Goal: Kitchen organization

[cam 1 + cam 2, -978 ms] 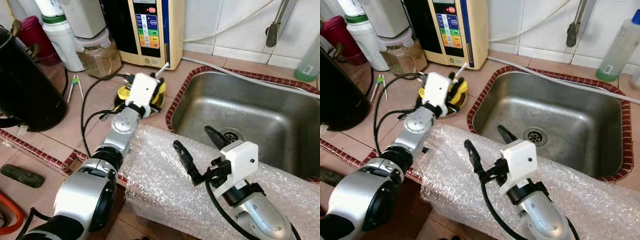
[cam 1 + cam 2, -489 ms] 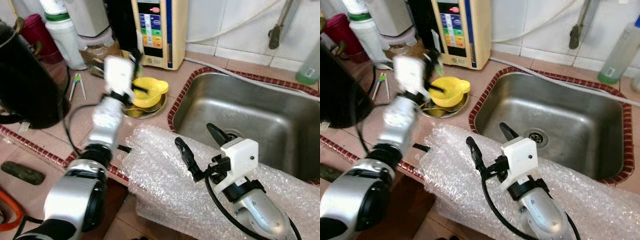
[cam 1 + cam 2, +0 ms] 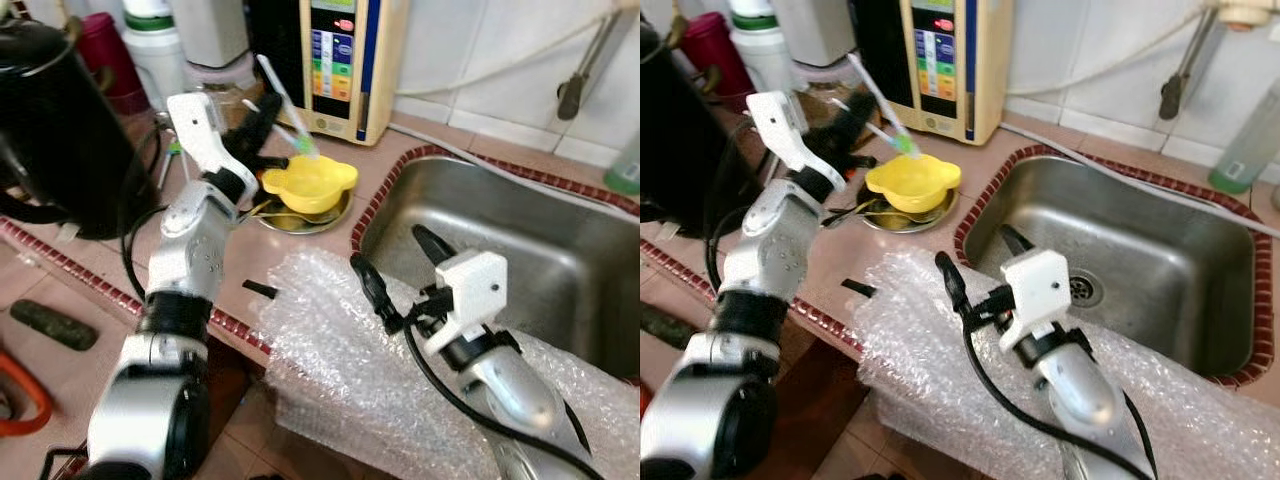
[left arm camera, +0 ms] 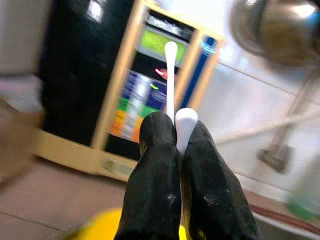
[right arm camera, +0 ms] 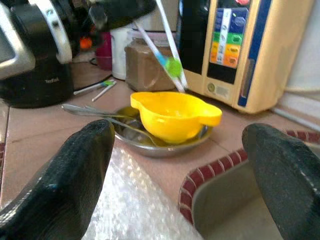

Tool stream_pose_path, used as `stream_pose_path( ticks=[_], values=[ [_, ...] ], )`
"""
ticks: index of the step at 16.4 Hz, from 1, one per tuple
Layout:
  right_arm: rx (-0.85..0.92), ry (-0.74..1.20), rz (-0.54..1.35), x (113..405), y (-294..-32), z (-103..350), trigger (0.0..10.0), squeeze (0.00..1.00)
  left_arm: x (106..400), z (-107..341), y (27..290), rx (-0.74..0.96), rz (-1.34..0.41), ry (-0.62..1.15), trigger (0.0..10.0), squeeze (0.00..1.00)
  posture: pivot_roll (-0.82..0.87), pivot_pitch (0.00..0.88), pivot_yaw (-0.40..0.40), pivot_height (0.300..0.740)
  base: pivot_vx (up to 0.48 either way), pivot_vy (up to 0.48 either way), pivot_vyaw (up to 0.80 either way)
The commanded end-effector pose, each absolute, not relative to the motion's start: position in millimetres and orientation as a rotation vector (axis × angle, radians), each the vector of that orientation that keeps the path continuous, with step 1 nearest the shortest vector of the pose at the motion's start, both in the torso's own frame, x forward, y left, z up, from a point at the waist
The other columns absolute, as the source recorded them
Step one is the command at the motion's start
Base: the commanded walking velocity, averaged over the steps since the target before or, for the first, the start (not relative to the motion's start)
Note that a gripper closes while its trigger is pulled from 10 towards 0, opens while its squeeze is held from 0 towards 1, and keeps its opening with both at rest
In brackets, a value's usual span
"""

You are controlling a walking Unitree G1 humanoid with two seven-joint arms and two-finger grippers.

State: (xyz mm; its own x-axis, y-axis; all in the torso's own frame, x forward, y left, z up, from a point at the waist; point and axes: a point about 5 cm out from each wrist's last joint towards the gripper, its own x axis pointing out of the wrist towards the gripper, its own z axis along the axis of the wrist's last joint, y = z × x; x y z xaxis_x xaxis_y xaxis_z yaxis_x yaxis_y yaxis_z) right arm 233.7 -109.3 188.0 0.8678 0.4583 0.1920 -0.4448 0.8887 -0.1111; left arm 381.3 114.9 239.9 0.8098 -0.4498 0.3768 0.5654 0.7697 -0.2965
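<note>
Two white chopsticks point(image 3: 283, 105), green at the lower ends, are pinched between the pressed-together black fingers of the left tool point(image 3: 262, 118) and raised clear of the yellow bowl point(image 3: 310, 183), slanting from about 11 o'clock down to 5 o'clock, tips just above the bowl's rim. One yellow bowl with handle tabs sits in a steel dish point(image 3: 300, 214) on the tiled table point(image 3: 240, 260), with a spoon point(image 5: 95, 114) lying across the dish. One right tool point(image 3: 393, 268), fingers spread wide and gripping nothing, hovers over a sheet of bubble wrap point(image 3: 340, 370) draped along the table edge, at the near rim of the steel sink point(image 3: 520, 250). One cream water appliance point(image 3: 345, 60) stands at 12 o'clock of the bowl; one black kettle point(image 3: 55, 130) at 9 o'clock; one brown-filled jar point(image 5: 145, 65) and white bottle point(image 3: 155, 55) behind.
</note>
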Motion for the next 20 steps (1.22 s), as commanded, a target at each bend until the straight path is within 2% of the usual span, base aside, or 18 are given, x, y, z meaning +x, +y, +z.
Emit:
stream_pose_path(
  ticks=[1,4,6,8,11,15,20],
  values=[
    [-0.084,-0.228,0.469,237,-112,189,10.0,0.0,375,238,110,-0.43,-0.621,-0.266,0.0,0.0,-0.09,0.061,0.022,0.74,0.0,0.0,0.0],
    [-0.118,-0.245,0.475,242,-114,192,10.0,0.0,357,234,89,-0.506,-0.796,-0.176,0.0,0.0,-0.09,0.051,0.017,0.74,0.0,0.0,0.0],
    [-0.15,-0.26,0.467,245,-115,193,10.0,0.0,350,234,81,-0.52,-0.839,-0.146,0.0,0.0,-0.09,0.048,0.017,0.74,0.0,0.0,0.0],
    [-0.227,-0.277,0.426,248,-118,194,10.0,0.0,339,232,62,-0.564,-0.893,-0.096,0.0,0.0,-0.11,0.034,0.027,0.74,0.0,0.0,0.0],
    [-0.392,-0.285,0.319,254,-125,190,10.0,0.0,332,227,46,-0.579,-0.908,-0.054,0.0,0.0,-0.12,0.028,0.032,0.74,0.0,0.0,0.0],
    [-0.526,-0.272,0.249,260,-129,178,10.0,0.0,326,224,30,-0.621,-0.911,-0.011,0.0,0.0,-0.13,0.033,0.031,0.74,0.0,0.0,0.0],
    [-0.69,-0.288,0.092,285,-134,173,10.0,0.0,324,218,15,-0.668,-0.906,0.045,0.0,0.0,-0.15,0.044,0.047,0.74,0.0,0.0,0.0]
  ],
)
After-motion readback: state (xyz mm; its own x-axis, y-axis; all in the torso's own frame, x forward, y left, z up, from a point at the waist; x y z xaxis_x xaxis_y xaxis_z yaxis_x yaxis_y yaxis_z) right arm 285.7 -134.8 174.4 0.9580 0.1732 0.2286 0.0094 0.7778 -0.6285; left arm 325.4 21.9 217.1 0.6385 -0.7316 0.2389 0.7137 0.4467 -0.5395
